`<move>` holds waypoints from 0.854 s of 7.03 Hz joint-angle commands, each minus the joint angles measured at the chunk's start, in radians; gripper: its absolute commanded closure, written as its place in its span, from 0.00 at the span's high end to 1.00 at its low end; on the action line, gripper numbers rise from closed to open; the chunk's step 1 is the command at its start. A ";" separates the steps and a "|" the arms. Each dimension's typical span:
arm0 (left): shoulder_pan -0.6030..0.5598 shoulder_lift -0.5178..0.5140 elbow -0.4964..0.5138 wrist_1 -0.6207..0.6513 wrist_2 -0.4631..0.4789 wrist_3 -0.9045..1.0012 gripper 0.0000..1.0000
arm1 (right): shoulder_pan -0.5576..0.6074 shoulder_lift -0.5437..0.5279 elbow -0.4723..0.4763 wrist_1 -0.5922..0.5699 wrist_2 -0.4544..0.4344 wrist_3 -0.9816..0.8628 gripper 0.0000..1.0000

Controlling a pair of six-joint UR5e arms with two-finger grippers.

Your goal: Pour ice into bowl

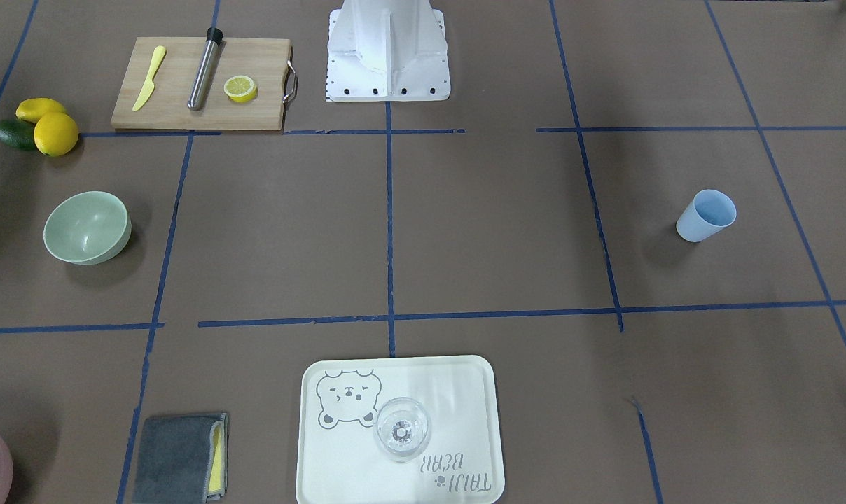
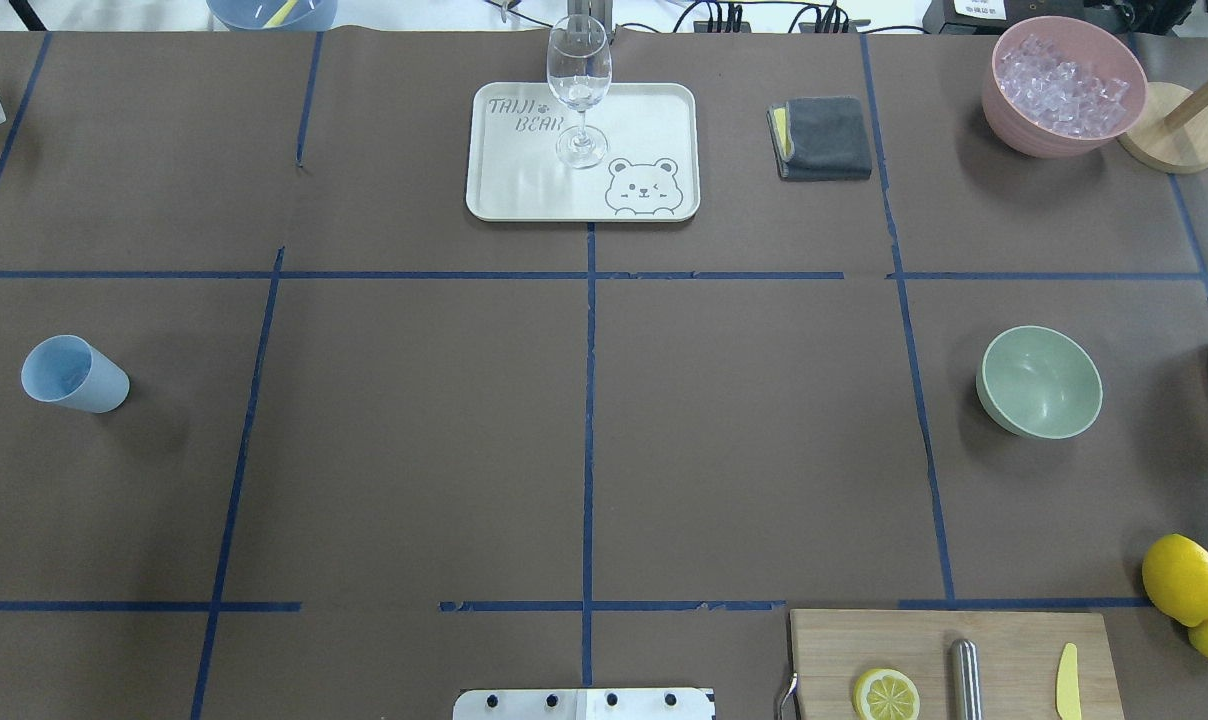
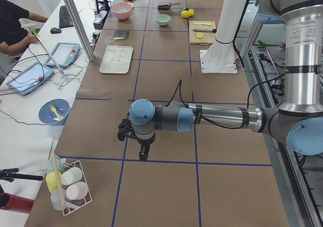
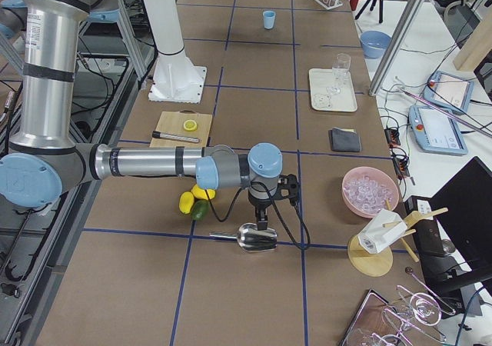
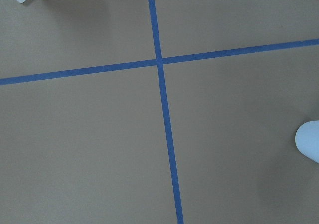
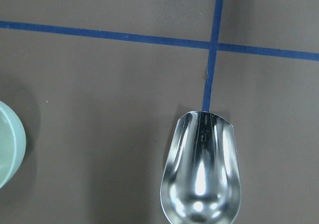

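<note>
The mint bowl (image 2: 1039, 381) sits upright on the brown counter (image 2: 744, 450) on the robot's right, well apart from the blue cup (image 2: 72, 374) far over on the left. A metal scoop (image 6: 202, 169) lies on the counter near the bowl, on its outer side, hollow up. The right end effector (image 4: 262, 224) points down just over the scoop and does not touch it; only the side view shows it, so I cannot tell how its jaws stand. The left end effector (image 3: 143, 157) hangs fingers-down over a taped cross near the cup, and how its jaws stand cannot be told either. At the far edge a pink bowl (image 2: 1014, 125) holds clear cubes (image 2: 1062, 85). Next to it lie a grey cloth (image 2: 824, 138) and a tray (image 2: 524, 190) with a glass (image 2: 578, 80).
</note>
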 commanded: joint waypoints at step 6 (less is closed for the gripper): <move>-0.014 0.042 -0.044 -0.050 0.002 0.045 1.00 | 0.005 0.004 -0.009 0.011 0.007 0.038 1.00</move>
